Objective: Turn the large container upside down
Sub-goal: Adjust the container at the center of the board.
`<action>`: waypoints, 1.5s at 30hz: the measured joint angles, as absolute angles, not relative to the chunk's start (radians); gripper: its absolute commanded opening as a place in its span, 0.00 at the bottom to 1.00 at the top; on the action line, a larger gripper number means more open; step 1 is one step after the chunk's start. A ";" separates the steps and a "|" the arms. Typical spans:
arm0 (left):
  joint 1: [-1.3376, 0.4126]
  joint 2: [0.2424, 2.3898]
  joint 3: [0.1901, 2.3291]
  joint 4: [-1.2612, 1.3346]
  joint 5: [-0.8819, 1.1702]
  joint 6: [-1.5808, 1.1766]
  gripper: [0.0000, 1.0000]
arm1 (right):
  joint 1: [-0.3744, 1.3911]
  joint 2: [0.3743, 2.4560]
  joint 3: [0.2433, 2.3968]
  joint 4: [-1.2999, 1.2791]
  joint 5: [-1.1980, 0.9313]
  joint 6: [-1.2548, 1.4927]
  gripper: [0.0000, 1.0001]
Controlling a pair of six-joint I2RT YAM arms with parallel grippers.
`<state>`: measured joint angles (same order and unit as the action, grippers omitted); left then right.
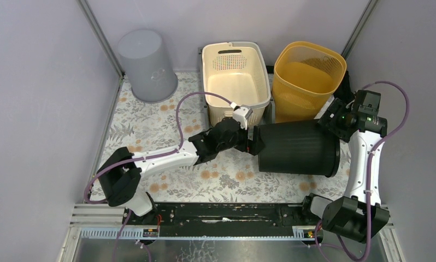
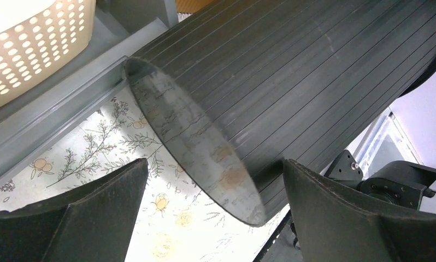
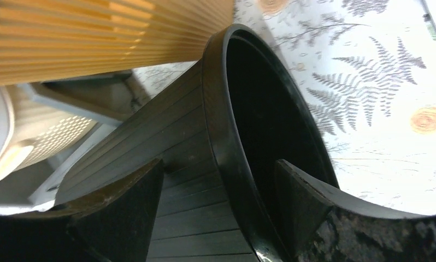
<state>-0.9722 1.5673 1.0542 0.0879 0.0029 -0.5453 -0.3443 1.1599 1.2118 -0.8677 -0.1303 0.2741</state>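
The large container is a black ribbed bin [image 1: 298,146] lying on its side on the floral mat, base to the left and mouth to the right. My left gripper [image 1: 256,146] is open at the base end. In the left wrist view its gripper [image 2: 214,164] has the flat base [image 2: 194,136] just ahead, between the spread fingers. My right gripper [image 1: 331,116] is at the upper rim of the mouth. In the right wrist view it [image 3: 218,162] is open and straddles the rim [image 3: 218,131], one finger outside on the ribbed wall, one inside.
A yellow mesh basket [image 1: 308,76] and a cream laundry basket [image 1: 235,79] stand just behind the bin. A grey bucket [image 1: 146,64] stands upside down at the back left. Grey walls close in both sides.
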 measured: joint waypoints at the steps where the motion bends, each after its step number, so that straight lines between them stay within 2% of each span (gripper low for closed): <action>1: -0.968 1.567 1.054 0.090 0.003 -0.546 1.00 | -0.344 1.156 1.212 -0.870 -0.158 0.278 0.76; 12: -0.941 1.526 0.998 0.121 0.034 -0.577 1.00 | -0.346 1.094 1.262 -0.889 -0.422 0.320 0.52; 24: -0.940 1.473 0.902 0.128 0.026 -0.600 1.00 | -0.266 1.019 1.311 -0.824 -0.674 0.418 0.52; 33: -0.935 1.489 0.799 -0.032 -0.049 -0.599 1.00 | 0.005 1.079 1.421 -0.858 -0.612 0.399 0.52; 45: -0.935 1.435 0.797 -0.102 -0.104 -0.602 1.00 | 0.316 1.108 1.402 -0.927 -0.389 0.362 0.52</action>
<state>-0.9348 1.4345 0.7975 -0.1020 -0.1036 -0.6018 0.3164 1.1076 1.4017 -0.9272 -0.3893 0.3622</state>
